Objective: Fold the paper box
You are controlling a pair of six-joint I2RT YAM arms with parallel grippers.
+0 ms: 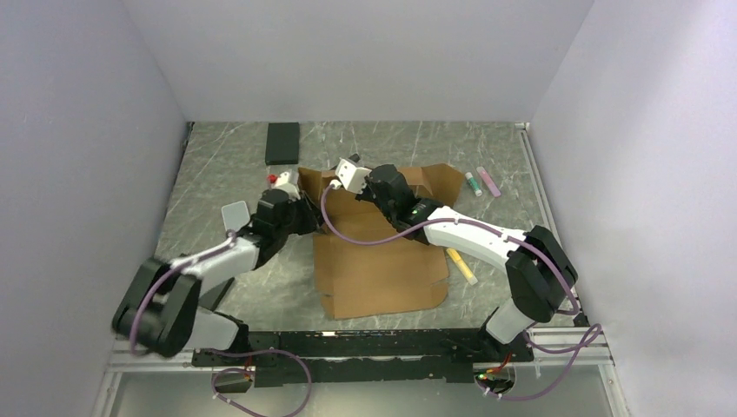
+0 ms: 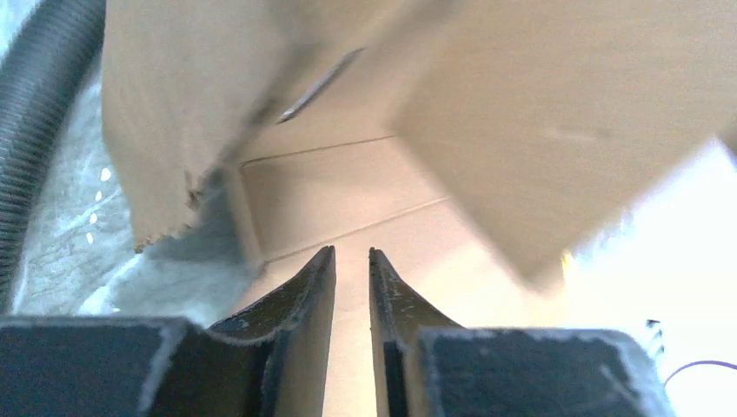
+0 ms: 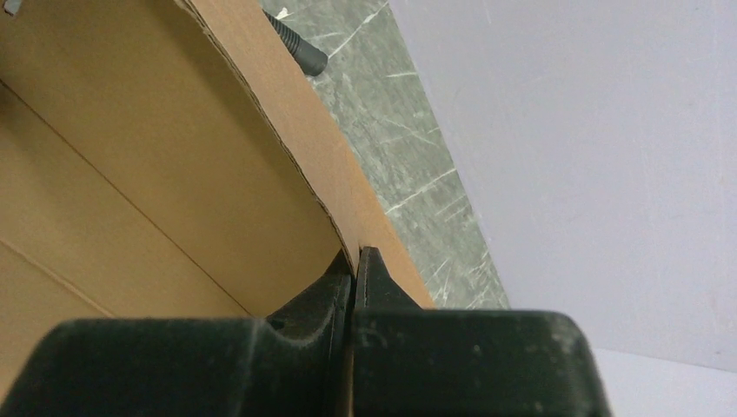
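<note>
Your right gripper (image 3: 355, 271) was clamped on a flap edge of the box (image 1: 382, 269), which lay mid-table. Your left gripper (image 2: 352, 256) stood narrowly parted, empty. You needed to hinge that flap slowly along its crease, base pinned flat.

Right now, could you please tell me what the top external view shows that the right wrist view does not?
Only the top external view shows the whole paper box sheet, the black block beyond it, the yellow marker and two more markers. Only the right wrist view shows that the right gripper has its jaws clamped on a raised cardboard edge. Both show brown cardboard and the marbled table.
</note>
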